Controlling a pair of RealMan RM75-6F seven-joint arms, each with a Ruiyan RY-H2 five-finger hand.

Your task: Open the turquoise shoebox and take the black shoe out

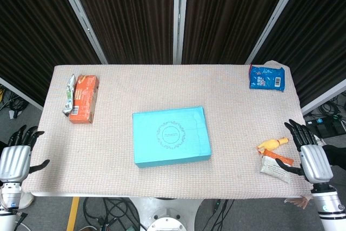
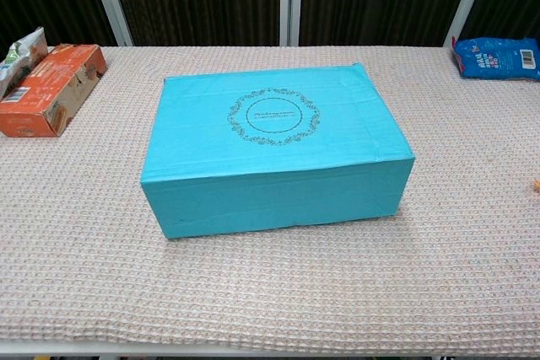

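The turquoise shoebox (image 1: 171, 136) (image 2: 274, 147) lies closed in the middle of the table, with a round ornament printed on top. The black shoe is hidden from view. My left hand (image 1: 17, 155) hangs off the table's left front corner, fingers apart, holding nothing. My right hand (image 1: 310, 154) is off the right front corner, fingers spread and empty. Both hands are far from the box, and neither shows in the chest view.
An orange carton (image 1: 84, 98) (image 2: 49, 88) with a silver packet (image 1: 68, 93) beside it lies at the back left. A blue snack bag (image 1: 266, 77) (image 2: 498, 57) sits at the back right. A yellow-orange toy (image 1: 272, 144) and a small pouch (image 1: 275, 167) lie near my right hand.
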